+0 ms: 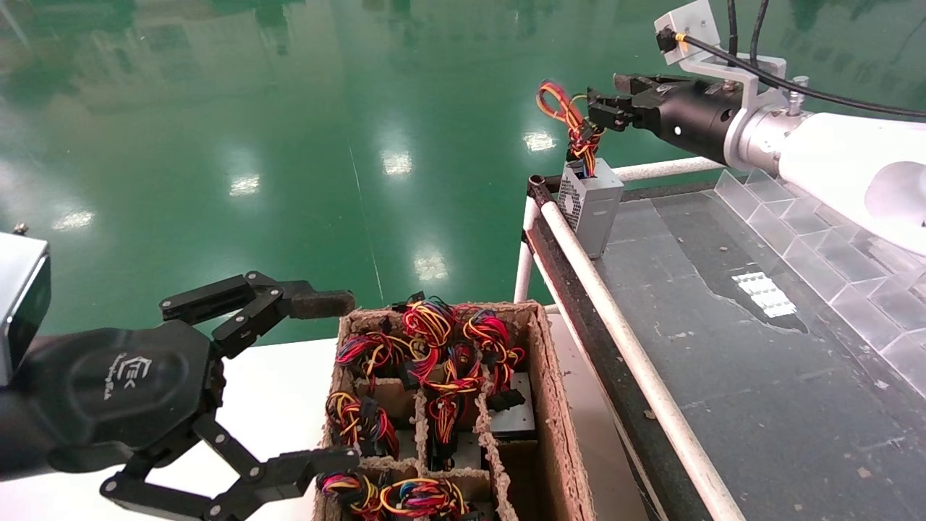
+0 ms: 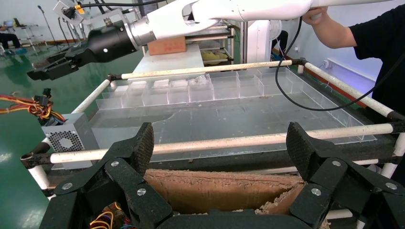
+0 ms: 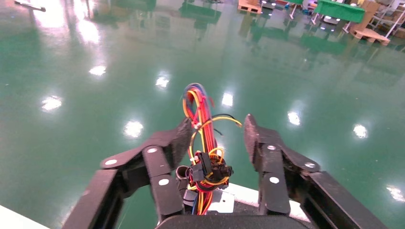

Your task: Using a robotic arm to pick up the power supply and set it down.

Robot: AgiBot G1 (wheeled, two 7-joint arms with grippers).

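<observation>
Left gripper [image 1: 329,376] idle, wide; right gripper [image 1: 600,108] parted round wires above power supply [image 1: 589,206].

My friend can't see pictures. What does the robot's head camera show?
The right hand, on a white arm, sits open around the coloured wires of a grey power supply standing on a dark table. The open left hand hovers by a cardboard box of more.
</observation>
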